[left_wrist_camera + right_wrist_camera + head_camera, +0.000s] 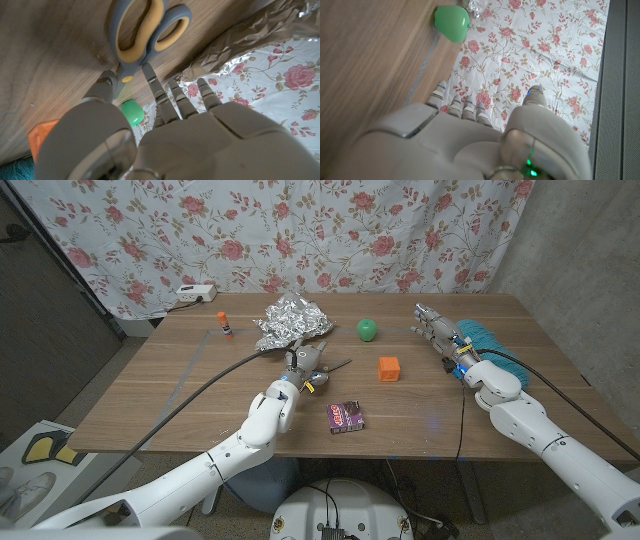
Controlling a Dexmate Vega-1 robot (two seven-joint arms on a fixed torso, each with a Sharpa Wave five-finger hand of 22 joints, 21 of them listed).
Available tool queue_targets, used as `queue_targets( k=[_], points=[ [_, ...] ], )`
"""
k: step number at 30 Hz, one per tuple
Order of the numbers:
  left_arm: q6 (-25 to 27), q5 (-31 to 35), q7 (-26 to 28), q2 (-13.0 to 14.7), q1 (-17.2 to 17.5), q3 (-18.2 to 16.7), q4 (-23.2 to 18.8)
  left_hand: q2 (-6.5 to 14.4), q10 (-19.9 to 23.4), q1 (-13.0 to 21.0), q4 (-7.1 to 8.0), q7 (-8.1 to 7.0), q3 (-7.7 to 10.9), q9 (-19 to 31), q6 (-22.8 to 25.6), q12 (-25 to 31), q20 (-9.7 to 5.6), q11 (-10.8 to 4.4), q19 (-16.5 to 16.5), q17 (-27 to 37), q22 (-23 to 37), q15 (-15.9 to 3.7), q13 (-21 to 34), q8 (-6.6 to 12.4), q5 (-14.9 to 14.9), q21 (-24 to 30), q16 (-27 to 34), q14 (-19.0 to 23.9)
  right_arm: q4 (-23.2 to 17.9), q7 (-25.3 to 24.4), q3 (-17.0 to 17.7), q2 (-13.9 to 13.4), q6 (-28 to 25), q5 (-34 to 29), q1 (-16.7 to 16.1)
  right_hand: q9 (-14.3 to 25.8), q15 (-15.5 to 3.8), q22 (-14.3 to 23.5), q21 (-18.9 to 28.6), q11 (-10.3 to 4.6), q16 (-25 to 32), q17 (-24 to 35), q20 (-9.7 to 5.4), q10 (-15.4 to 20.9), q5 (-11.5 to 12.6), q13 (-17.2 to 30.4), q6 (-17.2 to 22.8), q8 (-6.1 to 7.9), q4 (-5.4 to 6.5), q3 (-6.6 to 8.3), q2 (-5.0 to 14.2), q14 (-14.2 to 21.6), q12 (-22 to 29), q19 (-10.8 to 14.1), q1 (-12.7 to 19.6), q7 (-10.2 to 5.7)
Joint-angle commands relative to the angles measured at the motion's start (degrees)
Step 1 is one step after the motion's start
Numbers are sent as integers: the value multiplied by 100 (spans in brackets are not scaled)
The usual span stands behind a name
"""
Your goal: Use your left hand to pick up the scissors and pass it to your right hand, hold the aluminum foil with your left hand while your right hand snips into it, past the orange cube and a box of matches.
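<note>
Reaching over the scissors (322, 370) near the middle of the desk (150, 395), left hand (303, 366) just in front of the crumpled foil (290, 321); in the left wrist view, fingers (159, 91) lowered beside the blue-and-yellow handles (145, 27), tips touching or nearly touching close to the pivot; cannot tell whether actually gripping. Waiting well apart on the other side, right hand (436, 330) raised by a teal bundle (484, 337), fingers (462, 106) apart, holding nothing.

Judged barely begun: scissors apparently not yet lifted from the desk, so pickup, handover, steadying of the foil and the snip all remaining. Lying between the two hands: orange cube (389, 367), green toy apple (368, 330) and box of matches (346, 416); printing on the box too small to read; glue stick (224, 325) near the far edge, label unreadable; no other legible writing.
</note>
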Motion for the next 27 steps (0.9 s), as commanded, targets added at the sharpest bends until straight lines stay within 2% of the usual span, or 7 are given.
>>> queue_targets(
  k=[1, 19, 25, 27],
  points=[
    [20, -61, 43, -19, -22, 46, 66, 25, 4, 48, 5, 24, 22, 0, -8, 54, 20, -4, 22, 23, 9, 1, 20, -10, -3, 12, -3, 75, -30, -29, 8, -7, -23, -12, -10, 20, 8, 17, 25, 41, 34, 7, 29, 3, -20, 14, -36, 8, -19, 10, -19, -29, 22, -29, 16, 19],
    [51, -271, 73, 1, 11, 32, 80, 31, -185, 49, 4, 50, 1, 1, 23, -23, 16, 26, 42, 38, 9, 16, 10, -1, -8, 11, 2, 86, -60, -64, 2, 8, -21, -30, -22, 21, 8, 17, 26, 44, 33, 8, 28, -17, -22, 12, -34, 8, -13, 29, -28, -40, 15, -27, 9, 18],
    [60, -271, 54, 24, 6, 53, 61, 97, -120, 142, -27, 69, 88, 0, 67, -31, 15, 17, 50, 26, 8, -27, -30, 15, 19, 11, 11, 141, -64, -68, 11, 33, -6, -5, -25, 21, 9, 16, 27, 52, 34, 8, 28, -23, -22, 12, -40, 6, -10, 33, -31, -39, 14, -27, 5, 15],
    [51, -267, 68, 26, 1, 67, 74, 108, -77, 168, -33, 135, 121, 1, 203, -22, 14, 8, 51, 19, 8, -33, -39, 63, 26, 9, 2, 146, -75, -86, 16, 42, -27, 18, -36, 21, 11, 16, 26, 50, 35, 9, 29, -22, -23, 12, -38, 6, -9, 35, -32, -38, 15, -27, 4, 17]
  ],
)
